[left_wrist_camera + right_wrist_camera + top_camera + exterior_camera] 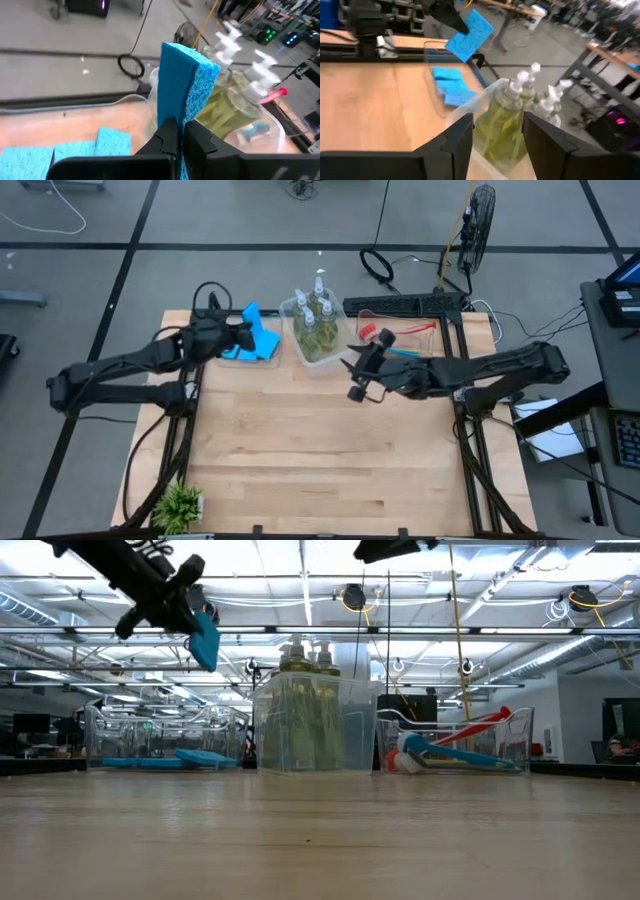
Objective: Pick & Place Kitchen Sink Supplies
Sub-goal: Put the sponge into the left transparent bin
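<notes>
Over on the left side of the table, the left gripper point(243, 334) is hanging in the air above the left tub point(150, 735), its fingers point(167, 136) pinching tight on one light-blue sponge point(182, 85). The sponge is standing on edge between the pads, most of it sticking out beyond the fingertips, and in the low view it is dangling well clear of the tub's rim. Below it, more sponges point(240, 352) are lying flat inside that tub.

Just to the right, the middle tub point(315, 728) is holding the pump bottles point(313, 320) of yellow-green liquid, all standing upright and crowding together, their white pump heads poking above the rim.

Next along, the right gripper point(353, 377) is hovering just beside the middle tub's near right corner, over bare table point(320, 450). Its fingers point(455, 137) are standing partly apart with nothing between them; from its wrist, the bottles are showing straight ahead through the gap, close but not touched.

Farther right, the right tub point(515, 735) is carrying the dish brushes: a red brush point(470, 727) is leaning up against the wall, and a blue brush point(455, 755) is lying low across the bottom.

At the near left corner, a small potted plant point(180, 505) is sitting well apart from everything.
</notes>
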### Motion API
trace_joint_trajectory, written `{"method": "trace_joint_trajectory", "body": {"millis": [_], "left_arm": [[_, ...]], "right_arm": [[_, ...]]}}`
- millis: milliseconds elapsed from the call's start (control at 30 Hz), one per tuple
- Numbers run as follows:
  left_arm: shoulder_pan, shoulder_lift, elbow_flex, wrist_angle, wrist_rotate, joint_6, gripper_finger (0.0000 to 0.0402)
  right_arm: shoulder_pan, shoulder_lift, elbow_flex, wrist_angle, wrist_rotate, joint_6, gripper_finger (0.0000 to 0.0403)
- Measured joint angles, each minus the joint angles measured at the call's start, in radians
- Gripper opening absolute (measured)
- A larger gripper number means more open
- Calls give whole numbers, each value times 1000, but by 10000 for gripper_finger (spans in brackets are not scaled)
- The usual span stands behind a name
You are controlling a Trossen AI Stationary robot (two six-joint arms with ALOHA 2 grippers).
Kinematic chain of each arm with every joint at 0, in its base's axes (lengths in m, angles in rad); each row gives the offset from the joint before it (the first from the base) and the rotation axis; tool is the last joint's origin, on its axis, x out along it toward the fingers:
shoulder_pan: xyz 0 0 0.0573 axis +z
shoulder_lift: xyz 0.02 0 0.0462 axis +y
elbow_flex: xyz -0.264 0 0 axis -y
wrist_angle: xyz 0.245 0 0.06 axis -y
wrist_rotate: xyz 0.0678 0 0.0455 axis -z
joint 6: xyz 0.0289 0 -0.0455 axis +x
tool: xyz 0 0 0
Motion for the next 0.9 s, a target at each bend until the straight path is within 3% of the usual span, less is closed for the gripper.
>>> {"method": "trace_joint_trajectory", "body": {"millis": [267,567,900], "left_arm": [[210,95,0,-24,239,-32,7],[381,264,0,-29,503,-47,7],[457,386,0,-27,628,-39,7]], "right_arm": [[-31,-158,0,-219,-141,104,155],[-41,-308,-66,-284,-176,127,155],[-41,-500,-236,-242,-174,213,155]]}}
